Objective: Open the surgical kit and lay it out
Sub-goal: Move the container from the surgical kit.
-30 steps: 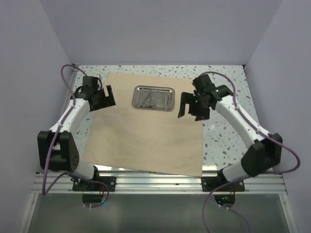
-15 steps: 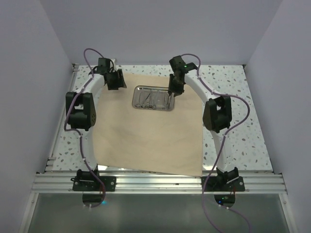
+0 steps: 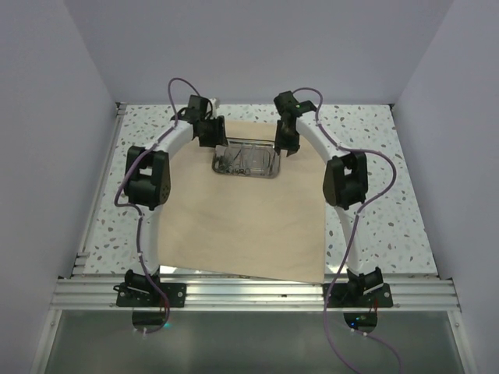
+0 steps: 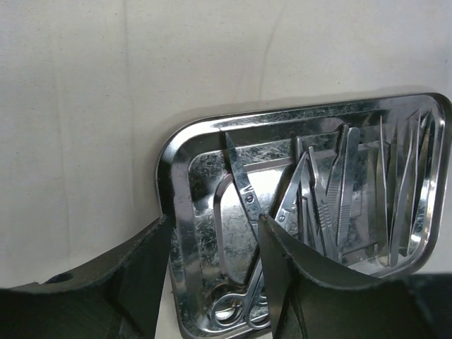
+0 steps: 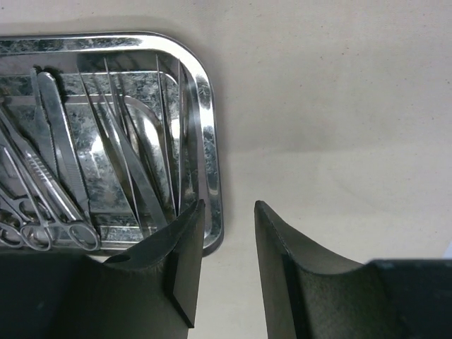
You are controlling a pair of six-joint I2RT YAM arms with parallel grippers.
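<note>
From the top camera I see both arms reached out over the far end of the wrap sheet, which lies flat on the speckled table. The steel tray sits on the sheet between my two tools. The left gripper hangs over one short end and the right gripper over the other.

On the left wrist camera the jaws stand partly apart and hold nothing. They straddle the tray's short end, with one finger outside the rim over the sheet and the other over the tray floor. The scissors lie just ahead of that inner finger, blades pointing away from the tool. The tweezers lie farther off on the same side.

On the right wrist camera the jaws are also apart, more narrowly, with nothing clamped. The tray's rim shows in the gap, with bare sheet between it and the outer finger. The inner finger covers the tray's near corner, and the ring-handled forceps lie beyond it, inside the tray
</note>
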